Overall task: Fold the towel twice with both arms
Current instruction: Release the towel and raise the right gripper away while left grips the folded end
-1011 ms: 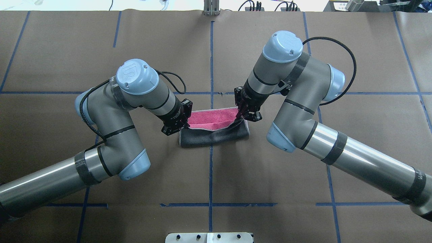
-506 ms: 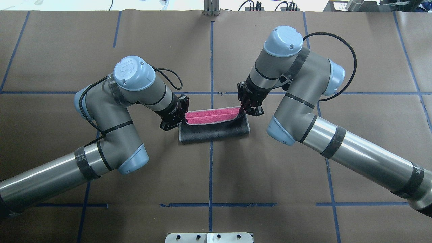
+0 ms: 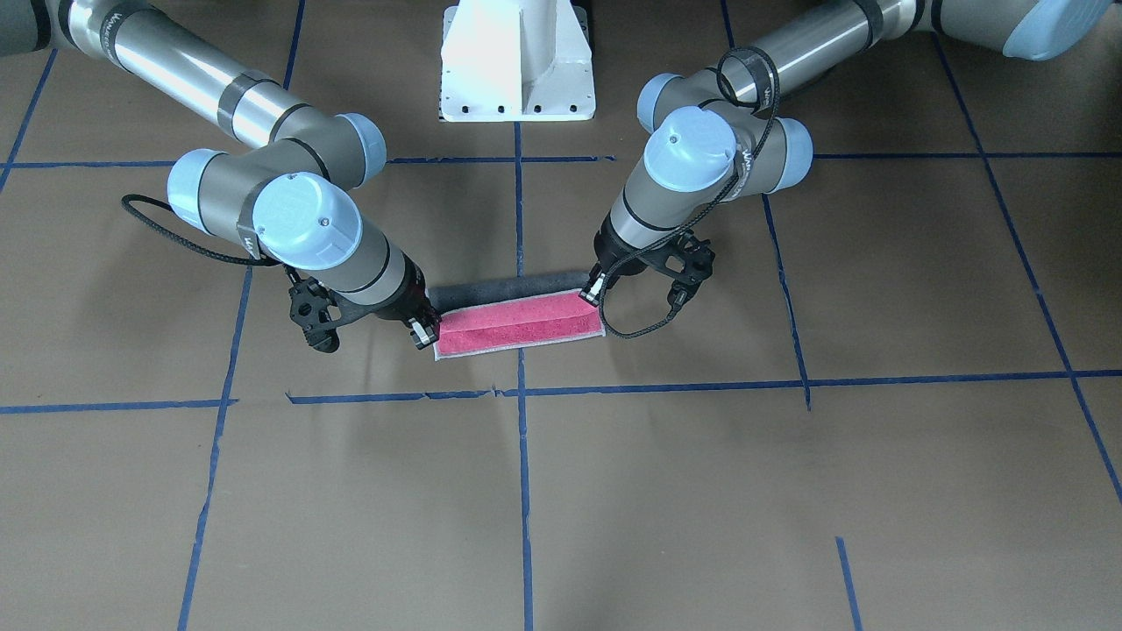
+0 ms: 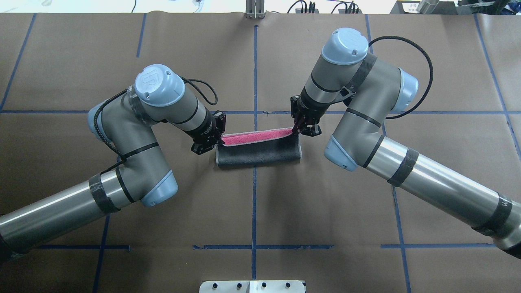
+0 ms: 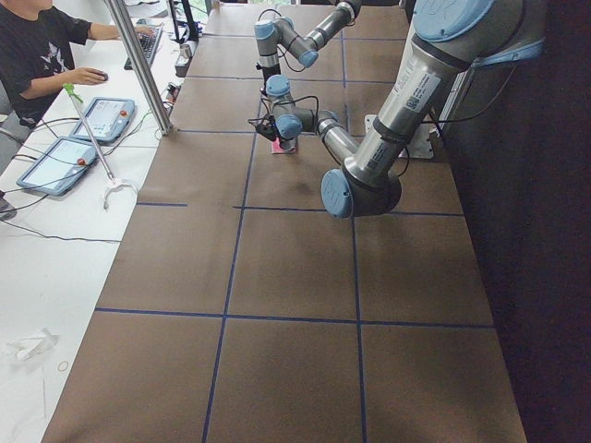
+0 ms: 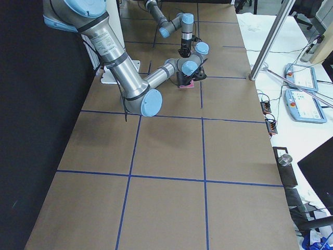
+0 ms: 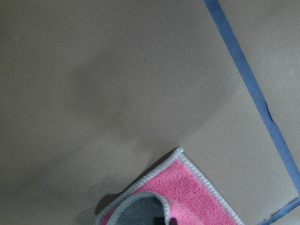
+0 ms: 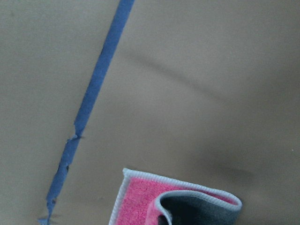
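Folding the towel (image 4: 258,154) in half at the middle of the table (image 4: 325,203).
Overhead, the left gripper (image 4: 220,141) and right gripper (image 4: 296,129) each pinch a raised corner; uneven lowering could skew the fold. From the front, a pink strip lies uncovered. Both wrist views cut off the fingertips.

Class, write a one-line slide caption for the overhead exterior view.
The left gripper and right gripper pinch lifted corners of the towel, grey face folded over pink, thin pink strip showing.
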You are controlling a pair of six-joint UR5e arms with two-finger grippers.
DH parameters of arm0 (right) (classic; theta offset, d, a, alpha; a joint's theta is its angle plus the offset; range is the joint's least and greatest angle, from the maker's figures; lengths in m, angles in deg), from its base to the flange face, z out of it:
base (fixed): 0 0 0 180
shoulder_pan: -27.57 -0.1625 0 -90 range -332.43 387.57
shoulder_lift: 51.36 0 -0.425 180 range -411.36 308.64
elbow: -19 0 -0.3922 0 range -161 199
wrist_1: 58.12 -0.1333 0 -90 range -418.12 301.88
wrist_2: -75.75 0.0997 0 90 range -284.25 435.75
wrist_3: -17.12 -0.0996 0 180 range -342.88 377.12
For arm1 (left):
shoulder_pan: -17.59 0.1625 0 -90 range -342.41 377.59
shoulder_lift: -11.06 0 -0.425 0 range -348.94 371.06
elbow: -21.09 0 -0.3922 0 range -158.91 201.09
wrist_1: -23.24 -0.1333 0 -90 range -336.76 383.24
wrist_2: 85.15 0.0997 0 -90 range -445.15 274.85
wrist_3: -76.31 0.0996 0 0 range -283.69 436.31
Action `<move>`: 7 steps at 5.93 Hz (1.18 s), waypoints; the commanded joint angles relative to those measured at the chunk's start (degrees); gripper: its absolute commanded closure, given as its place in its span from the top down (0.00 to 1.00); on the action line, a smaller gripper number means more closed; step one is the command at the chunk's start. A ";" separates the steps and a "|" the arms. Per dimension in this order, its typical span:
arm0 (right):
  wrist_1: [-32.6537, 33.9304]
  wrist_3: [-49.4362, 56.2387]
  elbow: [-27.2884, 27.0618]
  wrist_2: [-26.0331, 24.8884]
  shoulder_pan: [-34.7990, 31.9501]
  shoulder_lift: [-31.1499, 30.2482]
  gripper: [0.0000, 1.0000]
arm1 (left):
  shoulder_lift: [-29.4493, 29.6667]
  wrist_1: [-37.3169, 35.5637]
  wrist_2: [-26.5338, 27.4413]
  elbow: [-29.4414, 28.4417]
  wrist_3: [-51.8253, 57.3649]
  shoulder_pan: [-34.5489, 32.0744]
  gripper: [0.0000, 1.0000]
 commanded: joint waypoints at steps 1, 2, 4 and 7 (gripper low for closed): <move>-0.09 0.20 0.02 -0.03 0.10 0.11 0.99 | -0.52 2.64 0.09 -0.08 0.69 -0.02 0.99; -0.09 0.98 -0.06 -0.20 -0.07 -0.24 1.00 | -1.31 4.32 0.18 -0.08 1.05 -0.02 1.00; 0.08 5.46 0.02 -0.03 -3.83 -0.76 1.00 | -1.41 4.25 0.36 0.10 1.40 -1.16 1.00; 0.43 13.43 -2.42 5.66 -9.99 -4.43 1.00 | -5.78 3.46 -4.19 6.56 12.41 -4.07 1.00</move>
